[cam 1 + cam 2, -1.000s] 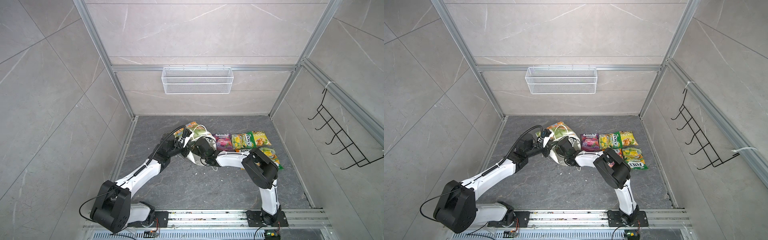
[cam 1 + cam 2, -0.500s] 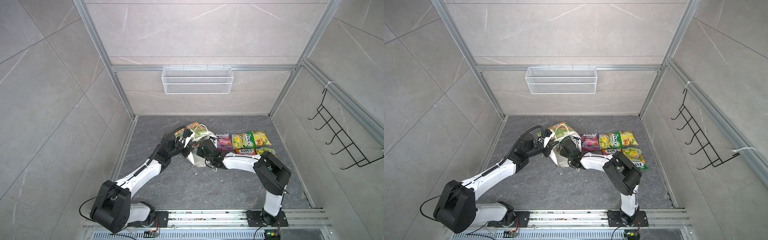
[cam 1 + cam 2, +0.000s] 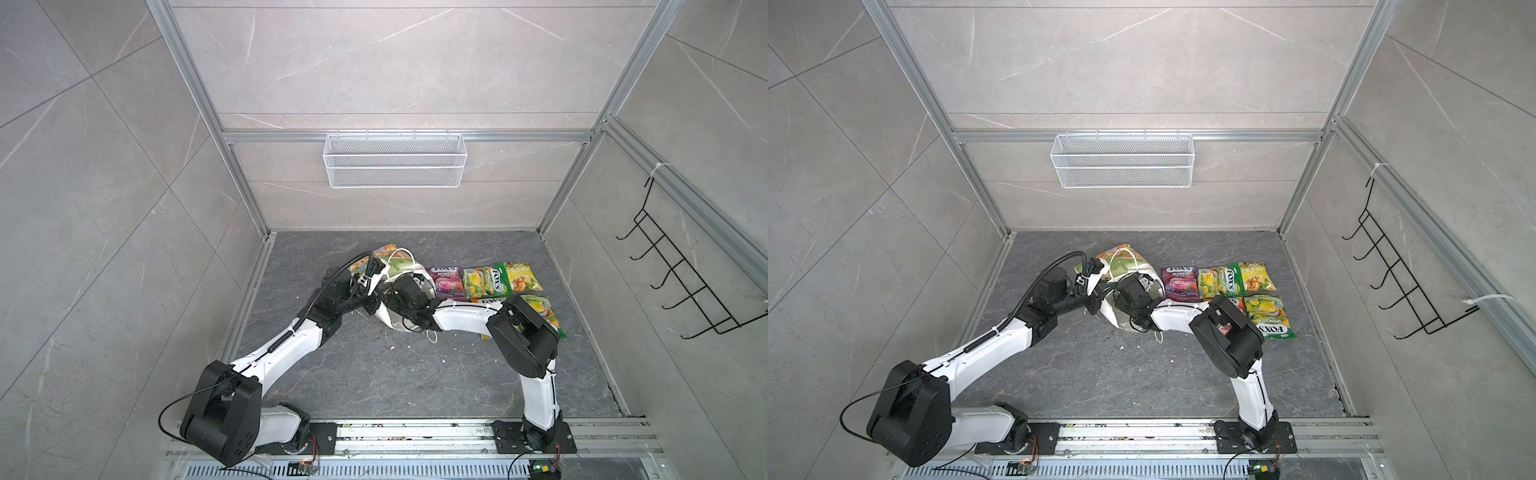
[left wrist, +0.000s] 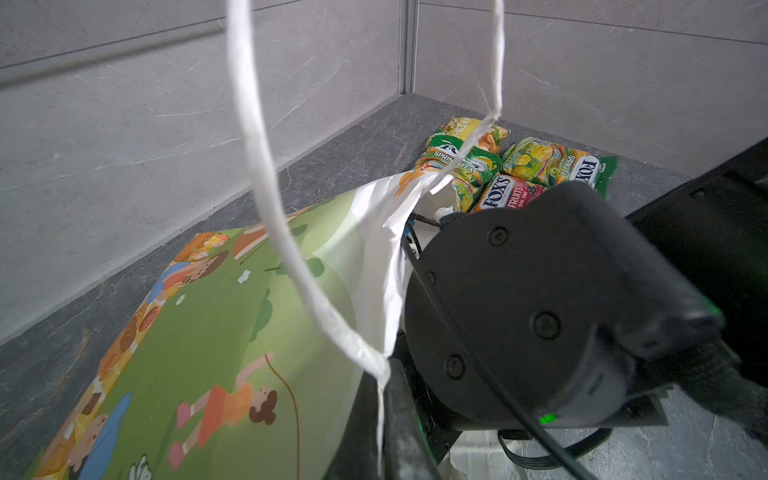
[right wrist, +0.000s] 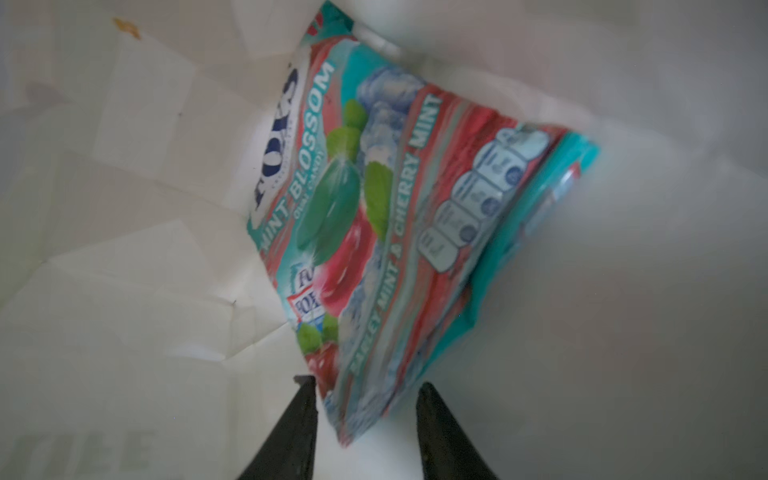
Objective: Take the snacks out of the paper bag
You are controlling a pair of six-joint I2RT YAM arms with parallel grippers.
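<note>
Right hand [image 5: 365,383] spread astride mint pouch [image 5: 374,199], inside paper bag [image 3: 392,268], wrist view only

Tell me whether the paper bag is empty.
Not empty: a teal-red pouch lies inside the paper bag, its corner between the right gripper's open jaws.

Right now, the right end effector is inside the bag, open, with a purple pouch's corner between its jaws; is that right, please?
Not quite: the right wrist view shows the pouch is teal and red, not purple. The right end effector is inside the bag, open, with that pouch's corner between its jaws. The purple pouch lies outside.
</note>
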